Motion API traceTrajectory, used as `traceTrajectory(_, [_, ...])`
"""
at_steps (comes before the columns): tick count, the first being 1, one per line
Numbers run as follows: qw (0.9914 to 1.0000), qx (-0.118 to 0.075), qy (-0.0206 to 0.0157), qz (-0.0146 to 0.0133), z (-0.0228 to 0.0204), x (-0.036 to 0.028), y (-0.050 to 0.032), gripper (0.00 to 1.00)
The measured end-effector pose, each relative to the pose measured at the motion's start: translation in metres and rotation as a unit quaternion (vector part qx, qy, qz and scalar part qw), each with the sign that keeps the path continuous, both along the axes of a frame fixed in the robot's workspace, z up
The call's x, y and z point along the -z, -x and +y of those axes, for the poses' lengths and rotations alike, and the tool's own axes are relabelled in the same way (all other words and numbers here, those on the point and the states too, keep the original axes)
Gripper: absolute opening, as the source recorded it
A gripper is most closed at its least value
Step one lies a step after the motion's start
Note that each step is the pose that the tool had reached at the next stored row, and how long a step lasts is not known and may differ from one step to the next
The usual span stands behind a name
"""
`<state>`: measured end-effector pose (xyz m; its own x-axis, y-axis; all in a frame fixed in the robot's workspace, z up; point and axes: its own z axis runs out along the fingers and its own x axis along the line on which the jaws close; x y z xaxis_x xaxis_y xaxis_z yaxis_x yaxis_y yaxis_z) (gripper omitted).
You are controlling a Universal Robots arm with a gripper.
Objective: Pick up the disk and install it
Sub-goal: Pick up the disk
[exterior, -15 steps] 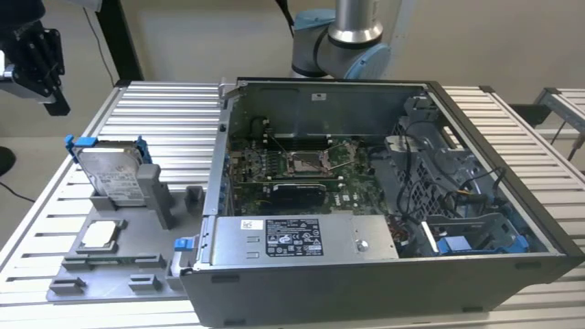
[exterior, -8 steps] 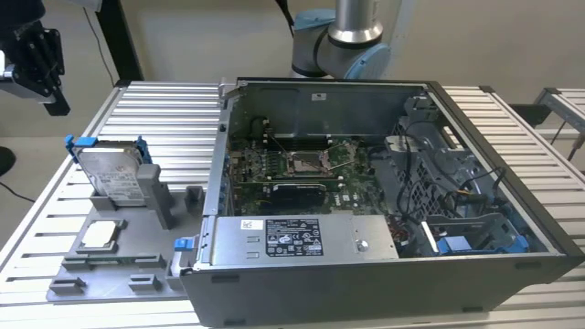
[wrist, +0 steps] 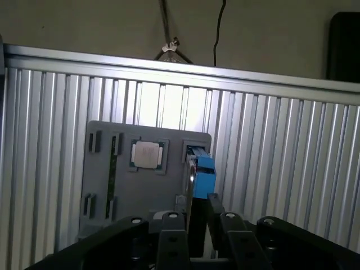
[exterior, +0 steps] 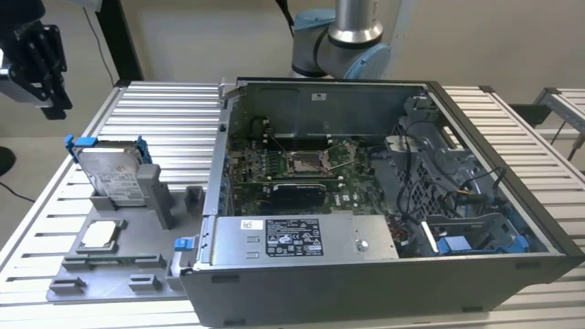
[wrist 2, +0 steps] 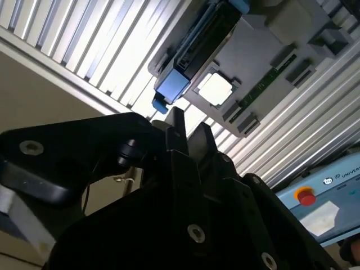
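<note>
Two dark fingers (wrist: 173,230) of the tool (wrist: 197,209) stand a little apart in both wrist views, with nothing between them; the tool is empty and hangs well above the desk (exterior: 164,116), off toward the exterior view's left. Below it the disk (exterior: 111,175) stands on edge in a grey holder (exterior: 119,269), its blue bracket (wrist: 203,175) uppermost; a small square chip (exterior: 101,234) lies flat in the same holder, just beside it. Further off, on the exterior view's right, the open computer case (exterior: 366,291) sits well apart from the disk, so no installing has been done. The risk, as I judge it, lies in the narrow opening; a descent slightly off the disk's thin line could land a finger on the bracket, tipping or jamming the disk in its slot; a skewed grip might let it swing or slip, and the case wall could snag it.
</note>
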<state>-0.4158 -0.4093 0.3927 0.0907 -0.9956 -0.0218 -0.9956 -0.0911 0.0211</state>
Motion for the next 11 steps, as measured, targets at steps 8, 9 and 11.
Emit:
traceTrajectory(8, [1.0,0.0,0.0,0.0,0.0,0.0,0.0,1.0])
traceTrajectory(9, [1.0,0.0,0.0,0.0,0.0,0.0,0.0,1.0])
traceTrajectory(11, [1.0,0.0,0.0,0.0,0.0,0.0,0.0,1.0])
